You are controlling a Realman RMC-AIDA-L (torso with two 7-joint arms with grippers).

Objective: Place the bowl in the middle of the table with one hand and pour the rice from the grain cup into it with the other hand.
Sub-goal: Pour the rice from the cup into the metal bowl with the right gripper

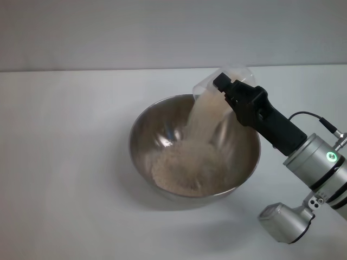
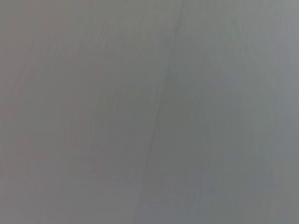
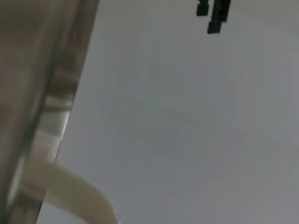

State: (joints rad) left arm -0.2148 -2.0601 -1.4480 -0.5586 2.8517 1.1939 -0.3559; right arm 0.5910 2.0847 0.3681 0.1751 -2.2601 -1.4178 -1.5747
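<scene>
The steel bowl (image 1: 142, 122) stands on the white table (image 1: 65, 162) near its middle. My right gripper (image 1: 224, 88) is shut on the clear grain cup (image 1: 234, 72) and holds it tilted over the bowl's far right rim. Rice (image 1: 205, 122) streams from the cup onto a pale heap (image 1: 181, 172) in the bowl. In the right wrist view the bowl's wall (image 3: 42, 93) fills one side. The left gripper (image 3: 212, 14) shows only there, small and far off, away from the bowl.
The pale grey wall (image 1: 162, 32) rises behind the table's far edge. The right arm's silver wrist (image 1: 320, 162) hangs over the table's right front. The left wrist view shows only a plain grey surface (image 2: 149, 112).
</scene>
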